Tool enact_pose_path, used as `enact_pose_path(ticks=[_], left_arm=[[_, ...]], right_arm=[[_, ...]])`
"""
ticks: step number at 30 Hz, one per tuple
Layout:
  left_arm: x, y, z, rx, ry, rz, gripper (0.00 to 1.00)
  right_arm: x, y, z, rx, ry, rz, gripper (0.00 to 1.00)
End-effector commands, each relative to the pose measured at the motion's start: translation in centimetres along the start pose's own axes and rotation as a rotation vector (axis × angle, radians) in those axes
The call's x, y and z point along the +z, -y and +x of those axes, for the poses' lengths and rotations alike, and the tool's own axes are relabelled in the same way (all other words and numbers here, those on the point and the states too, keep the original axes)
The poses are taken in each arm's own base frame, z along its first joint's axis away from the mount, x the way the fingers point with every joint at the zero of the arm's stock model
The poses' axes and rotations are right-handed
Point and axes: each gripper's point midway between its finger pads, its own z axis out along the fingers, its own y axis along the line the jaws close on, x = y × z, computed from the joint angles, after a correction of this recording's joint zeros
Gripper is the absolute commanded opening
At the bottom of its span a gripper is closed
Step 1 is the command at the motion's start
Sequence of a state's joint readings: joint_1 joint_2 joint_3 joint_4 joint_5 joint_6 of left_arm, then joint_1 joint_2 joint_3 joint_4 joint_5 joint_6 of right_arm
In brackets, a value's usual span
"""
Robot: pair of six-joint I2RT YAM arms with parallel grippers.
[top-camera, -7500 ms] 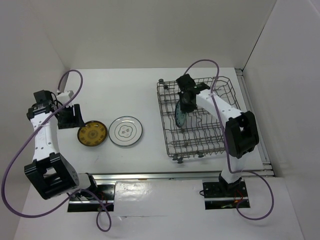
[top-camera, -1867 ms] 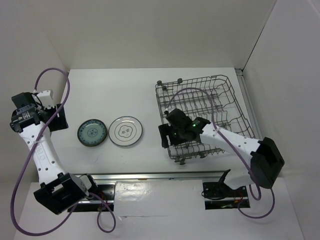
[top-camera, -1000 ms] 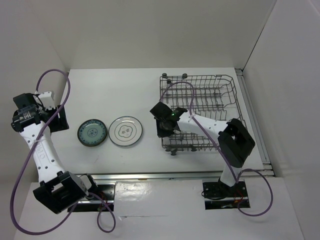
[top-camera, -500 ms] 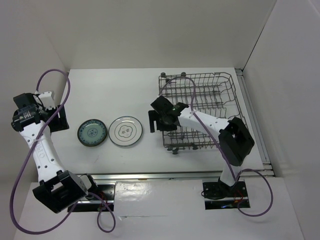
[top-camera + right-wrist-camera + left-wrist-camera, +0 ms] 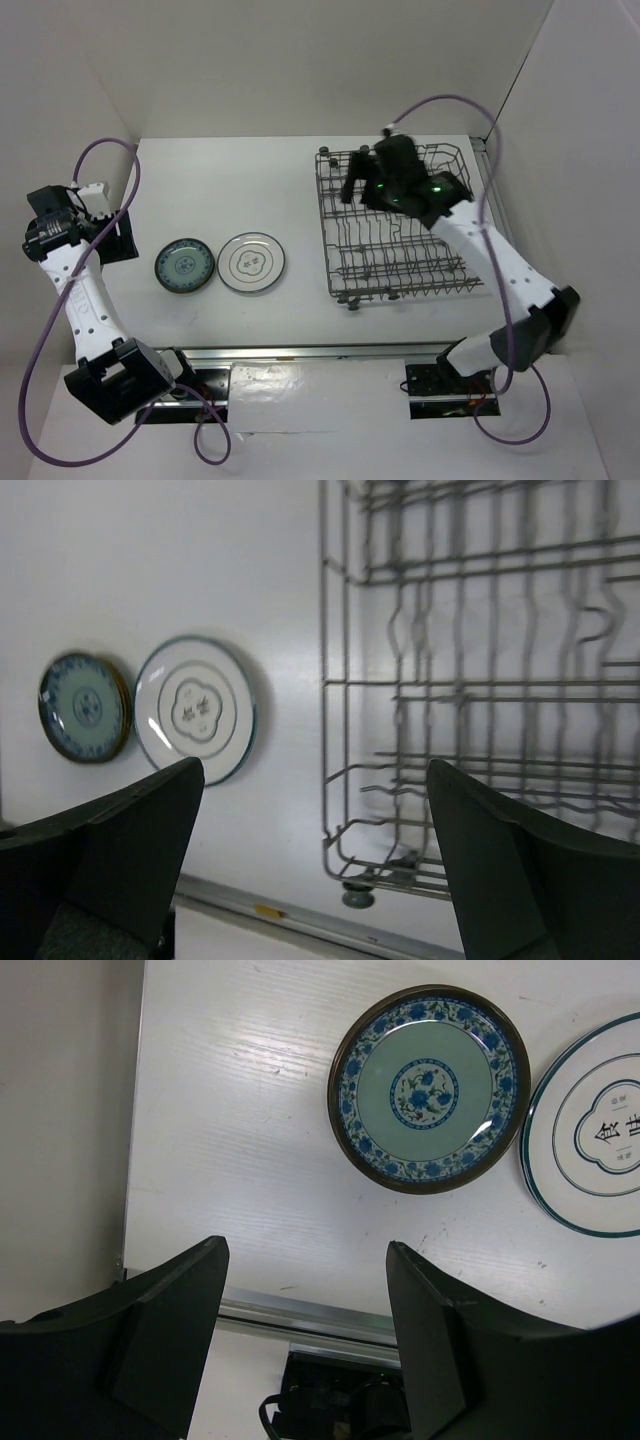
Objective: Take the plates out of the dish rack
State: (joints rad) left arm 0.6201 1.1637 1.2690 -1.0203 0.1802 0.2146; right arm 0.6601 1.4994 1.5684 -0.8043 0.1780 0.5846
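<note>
The dish rack (image 5: 327, 232), a grey wire basket, stands at the right of the table with no plate showing in it. Plates lie flat on the table left of it: a teal-blue patterned one (image 5: 185, 266) stacked on a brown one, and a white one (image 5: 252, 263) with a dark rim. My right gripper (image 5: 352, 190) hangs open and empty above the rack's far left corner. Over the table's left edge, left of the teal plate (image 5: 428, 1088), my left gripper (image 5: 118, 238) is held open with nothing between its fingers. The right wrist view shows the rack's (image 5: 324, 630) near left corner and the plates.
White walls close in the table on the left, back and right. A metal rail (image 5: 330, 350) runs along the near edge, with both arm bases in front of it. The right arm's purple cable (image 5: 450, 100) arcs over the rack's far side.
My right gripper has opened and swung up from the rack's near left side to above its far left corner. The left arm has moved up and to the left.
</note>
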Motion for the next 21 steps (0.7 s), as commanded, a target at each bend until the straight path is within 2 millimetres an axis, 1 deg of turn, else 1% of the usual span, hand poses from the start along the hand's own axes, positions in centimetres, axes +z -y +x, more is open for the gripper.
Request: enact_pose_path(ticks=[1, 2, 3, 4, 5, 6, 7, 8, 9, 11, 12, 14, 16, 17, 19, 21], left_arm=[[-0.2, 0.1, -1.0, 0.036, 0.035, 0.015, 0.78], [-0.2, 0.1, -1.0, 0.036, 0.035, 0.015, 0.78], [-0.2, 0.1, -1.0, 0.036, 0.035, 0.015, 0.78], [-0.2, 0.1, -1.0, 0.036, 0.035, 0.015, 0.78], [-0.5, 0.1, -1.3, 0.038, 0.045, 0.012, 0.78], [-0.7, -0.1, -1.5, 0.040, 0.051, 0.001, 0.78], [-0.7, -0.1, -1.5, 0.040, 0.051, 0.001, 0.76], [-1.0, -0.2, -1.9, 0.043, 0.064, -0.003, 0.76], [-1.2, -0.1, -2.2, 0.034, 0.072, -0.006, 0.76], [-2.0, -0.2, -3.0, 0.042, 0.105, -0.016, 0.76], [-2.4, -0.1, -3.2, 0.031, 0.111, -0.017, 0.76], [-2.7, -0.2, -3.6, 0.034, 0.122, -0.020, 0.76], [-3.2, -0.1, -3.7, 0.036, 0.132, -0.023, 0.76], [-3.2, -0.1, -3.7, 0.036, 0.133, -0.023, 0.76], [-4.0, -0.3, -4.0, 0.041, 0.156, -0.046, 0.76], [-4.3, -0.5, -3.9, 0.051, 0.160, -0.063, 0.76]], right_arm=[[-5.5, 5.9, -2.7, 0.074, 0.088, 0.062, 1.00], [-7.8, 8.8, -3.5, 0.108, 0.135, 0.114, 1.00], [-8.4, 10.7, -2.9, 0.116, 0.133, 0.155, 1.00], [-9.3, 12.3, -2.8, 0.129, 0.144, 0.188, 1.00], [-10.2, 14.7, -2.7, 0.163, 0.154, 0.238, 1.00], [-11.5, 15.8, -2.1, 0.167, 0.173, 0.257, 1.00], [-12.2, 16.7, -1.7, 0.172, 0.181, 0.276, 1.00], [-12.8, 17.6, -1.2, 0.189, 0.190, 0.306, 1.00], [-13.7, 17.9, -0.6, 0.189, 0.215, 0.310, 1.00], [-14.6, 18.2, -0.5, 0.199, 0.248, 0.319, 1.00], [-15.3, 18.0, -0.6, 0.199, 0.272, 0.309, 1.00], [-15.8, 18.3, -0.7, 0.190, 0.290, 0.326, 1.00], [-15.8, 18.5, -0.7, 0.190, 0.293, 0.334, 1.00], [-15.8, 18.5, -0.7, 0.190, 0.294, 0.334, 1.00], [-16.1, 18.2, -0.7, 0.190, 0.298, 0.321, 1.00], [-16.0, 18.1, -0.7, 0.189, 0.294, 0.312, 1.00]])
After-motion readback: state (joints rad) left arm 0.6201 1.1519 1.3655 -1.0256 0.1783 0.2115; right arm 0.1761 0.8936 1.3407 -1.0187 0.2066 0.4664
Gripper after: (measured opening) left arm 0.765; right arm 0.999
